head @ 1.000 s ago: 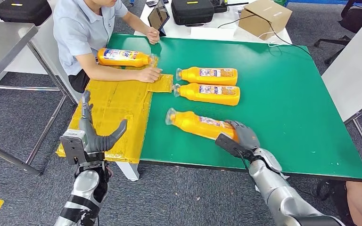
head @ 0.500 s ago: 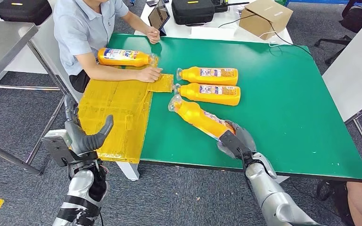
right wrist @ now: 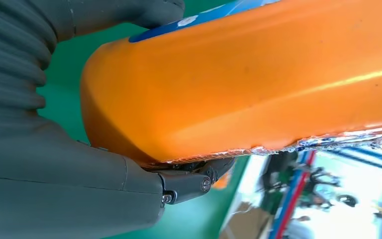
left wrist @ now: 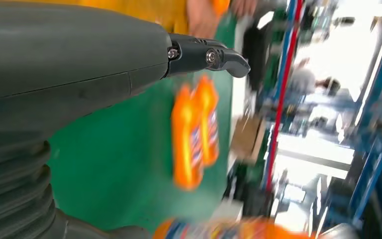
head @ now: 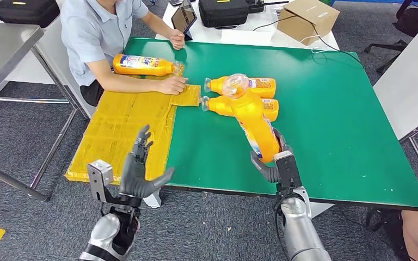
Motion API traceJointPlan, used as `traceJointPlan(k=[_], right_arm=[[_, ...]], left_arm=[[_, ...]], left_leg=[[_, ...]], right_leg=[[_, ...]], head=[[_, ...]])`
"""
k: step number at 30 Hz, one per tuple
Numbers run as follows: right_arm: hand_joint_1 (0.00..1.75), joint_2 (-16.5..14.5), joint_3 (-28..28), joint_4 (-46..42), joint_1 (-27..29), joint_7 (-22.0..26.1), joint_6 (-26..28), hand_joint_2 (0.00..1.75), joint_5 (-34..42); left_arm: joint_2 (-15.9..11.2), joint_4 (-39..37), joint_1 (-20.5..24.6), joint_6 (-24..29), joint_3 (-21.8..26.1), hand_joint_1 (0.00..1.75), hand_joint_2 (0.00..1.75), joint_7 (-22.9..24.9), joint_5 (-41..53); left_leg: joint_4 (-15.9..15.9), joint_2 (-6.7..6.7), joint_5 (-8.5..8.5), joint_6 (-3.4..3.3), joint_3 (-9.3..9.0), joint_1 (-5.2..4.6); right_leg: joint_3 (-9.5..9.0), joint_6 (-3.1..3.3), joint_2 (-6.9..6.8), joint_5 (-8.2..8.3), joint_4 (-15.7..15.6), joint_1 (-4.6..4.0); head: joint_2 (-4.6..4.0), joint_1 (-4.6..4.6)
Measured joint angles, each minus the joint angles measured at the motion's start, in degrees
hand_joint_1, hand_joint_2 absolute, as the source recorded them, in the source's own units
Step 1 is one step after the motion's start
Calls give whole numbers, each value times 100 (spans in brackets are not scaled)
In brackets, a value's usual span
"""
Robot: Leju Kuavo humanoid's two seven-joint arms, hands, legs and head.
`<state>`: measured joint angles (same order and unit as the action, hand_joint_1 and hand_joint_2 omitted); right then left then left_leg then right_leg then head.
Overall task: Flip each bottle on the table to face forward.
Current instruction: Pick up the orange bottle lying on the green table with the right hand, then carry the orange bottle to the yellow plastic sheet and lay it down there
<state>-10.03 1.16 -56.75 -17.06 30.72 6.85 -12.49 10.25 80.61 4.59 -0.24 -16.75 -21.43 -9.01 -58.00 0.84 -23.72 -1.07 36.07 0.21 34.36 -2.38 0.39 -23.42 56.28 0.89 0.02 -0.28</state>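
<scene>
Partly hidden, right hand (head: pixel 276 163) grips raised bottle (head: pixel 254 119); left hand (head: pixel 139 171) spread, empty.

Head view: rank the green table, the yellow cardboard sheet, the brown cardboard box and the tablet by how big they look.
1. green table
2. yellow cardboard sheet
3. brown cardboard box
4. tablet
The box and tablet sit farther from the camera, so they may look smaller than they are.
</scene>
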Motion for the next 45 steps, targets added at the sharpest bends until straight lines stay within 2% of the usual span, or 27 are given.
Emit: traceJointPlan(k=[6, 17, 26, 31, 32, 35, 36, 41, 43, 45], right_arm=[[175, -217, 832, -464, 301, -55, -11, 175, -272], [175, -574, 2214, -96, 308, 82, -128, 175, -655], [175, -676, 2716, 211, 206, 165, -111, 175, -685], [175, -685, 2815, 292, 147, 170, -111, 175, -693], [175, -686, 2828, 306, 132, 170, -113, 175, -697], [171, -686, 2881, 371, 74, 153, -110, 175, -736], [149, -686, 2896, 399, 54, 140, -100, 175, -761], [45, -686, 2963, 521, -20, 74, -26, 175, -853], [0, -686, 2986, 555, -30, 55, -10, 87, -880], [0, -684, 3015, 584, -31, 34, 45, 0, -932]], left_arm=[[38, -40, -32, -185, -272, 0, 175, -32, -69], [159, -30, 14, -253, -376, 0, 175, -92, -200], [158, 96, 12, -430, -432, 0, 175, -175, -332], [148, 121, 2, -474, -465, 0, 175, -210, -351], [140, 121, 2, -495, -467, 5, 175, -235, -335], [114, 121, 6, -586, -463, 136, 175, -285, -311], [110, 121, 7, -608, -455, 175, 175, -271, -338], [108, 99, 37, -679, -358, 175, 175, -100, -624], [108, 91, 57, -693, -317, 175, 175, -61, -678], [108, 74, 77, -688, -279, 175, 175, -28, -716]], left_leg=[[1, -4, 1, 3, 2, 3], [1, -2, 2, 3, 6, 6], [1, -2, 2, 3, 8, 5], [1, -3, 2, 3, 8, 5], [1, -3, 2, 3, 8, 5], [1, -4, 2, 3, 8, 6], [1, -4, 2, 3, 8, 6], [1, -5, 2, 3, 8, 5], [1, -5, 2, 3, 8, 5], [1, -5, 2, 3, 8, 5]], right_leg=[[4, 2, 1, -1, 1, -8], [6, 2, 0, -2, 2, -7], [8, 2, 0, -1, 1, -6], [9, 3, 0, -1, 2, -6], [9, 3, 0, -1, 2, -6], [11, 3, 1, -1, 2, -6], [11, 3, 1, -1, 2, -6], [13, 3, 1, -1, 1, -6], [13, 3, 1, -1, 1, -6], [13, 3, 1, -1, 2, -6]], head=[[-1, -1], [0, 1], [0, 0], [0, 0], [0, 1], [0, 1], [0, 1], [0, 1], [0, 1], [0, 0]])
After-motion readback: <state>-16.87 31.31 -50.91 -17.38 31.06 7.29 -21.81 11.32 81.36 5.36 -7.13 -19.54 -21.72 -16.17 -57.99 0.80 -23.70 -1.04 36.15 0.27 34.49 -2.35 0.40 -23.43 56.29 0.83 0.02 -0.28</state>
